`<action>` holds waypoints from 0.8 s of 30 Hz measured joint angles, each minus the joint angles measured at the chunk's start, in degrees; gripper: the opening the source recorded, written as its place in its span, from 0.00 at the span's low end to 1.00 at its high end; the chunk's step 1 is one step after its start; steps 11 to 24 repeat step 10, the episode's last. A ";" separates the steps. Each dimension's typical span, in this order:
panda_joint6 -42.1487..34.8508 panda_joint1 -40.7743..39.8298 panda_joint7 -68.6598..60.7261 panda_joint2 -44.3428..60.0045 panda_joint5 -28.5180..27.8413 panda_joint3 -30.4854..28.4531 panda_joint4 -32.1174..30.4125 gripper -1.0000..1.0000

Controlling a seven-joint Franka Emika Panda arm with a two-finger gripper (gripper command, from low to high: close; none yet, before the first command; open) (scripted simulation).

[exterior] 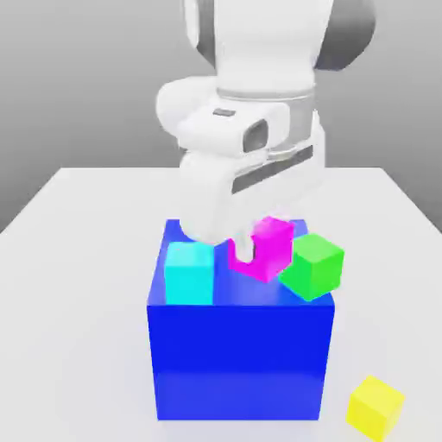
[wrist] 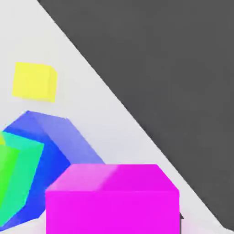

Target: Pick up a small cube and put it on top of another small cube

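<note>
Exterior view, working near to far. Yellow cube [exterior: 375, 408] sits alone on the desk [exterior: 78, 285] at the near right, well apart from the rest. Big blue block [exterior: 242, 363] stands mid-desk and carries the small cubes on its top face: cyan cube [exterior: 189, 273] toward the left, green cube [exterior: 314, 263] toward the right and skewed, one corner out past the block's edge.

Magenta cube [exterior: 273, 249] is between cyan and green, tilted, and looks lifted clear of the block's top. End effector [exterior: 244, 250] is clamped shut on it; one white finger [exterior: 244, 247] crosses the cube's near face. Hand view agrees: magenta cube [wrist: 112, 199] sits right up against the camera, with green cube [wrist: 10, 176], blue block [wrist: 50, 141] and yellow cube [wrist: 34, 82] beyond it.

Handling judgement: rigid, flat-faced and small, likely light. Smooth faces may slip, so squeeze two opposite flat sides near mid-height, not edges or corners. The tilt suggests the cube should be levelled before release, or it may roll off its target.

Arm pose: the white wrist and hand hang over the block's far side, fingers pointing down and canted toward the near left. The upper arm rises out of the top of the view.
</note>
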 joint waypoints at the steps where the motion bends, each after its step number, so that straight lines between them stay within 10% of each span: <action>1: -2.20 1.04 -2.50 -2.07 -0.44 1.29 -0.38 0.00; 6: 2.00 2.31 -6.86 -1.11 0.80 0.83 -5.15 0.00; 7: 3.51 2.31 -6.99 -0.51 0.85 0.75 -6.07 1.00; 24: 3.51 2.31 -6.99 -0.51 0.85 0.75 -6.07 1.00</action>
